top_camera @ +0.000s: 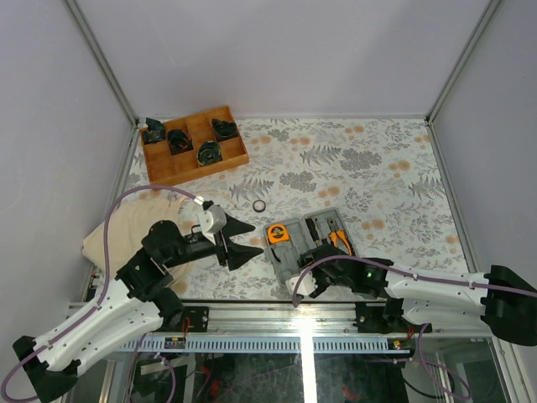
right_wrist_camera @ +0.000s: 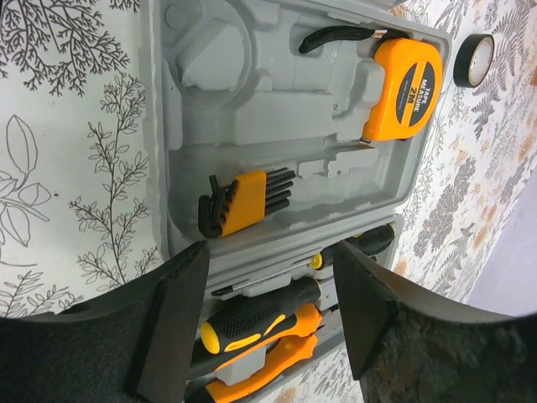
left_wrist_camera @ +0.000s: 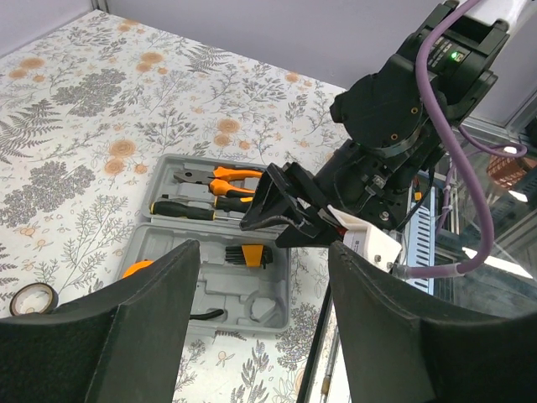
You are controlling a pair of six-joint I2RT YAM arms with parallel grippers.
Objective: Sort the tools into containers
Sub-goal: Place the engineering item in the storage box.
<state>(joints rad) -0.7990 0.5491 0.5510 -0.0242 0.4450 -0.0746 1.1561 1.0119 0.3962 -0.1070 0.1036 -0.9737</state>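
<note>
Looking down, you see a table (top_camera: 386, 168) covered in a grey fern and orange-flower print, boxed in by pale lilac walls (top_camera: 277, 50). The open grey case (right_wrist_camera: 277, 126) lies near the front edge, holding an orange tape measure (right_wrist_camera: 407, 88), hex keys (right_wrist_camera: 243, 201), screwdrivers (left_wrist_camera: 180, 208) and pliers (left_wrist_camera: 214, 175). Your right gripper (right_wrist_camera: 270, 252) hovers over it, jaws apart and empty. Your left gripper (top_camera: 254, 239) hangs open beside the case. A small black ring (top_camera: 260, 206) sits on the table just beyond.
</note>
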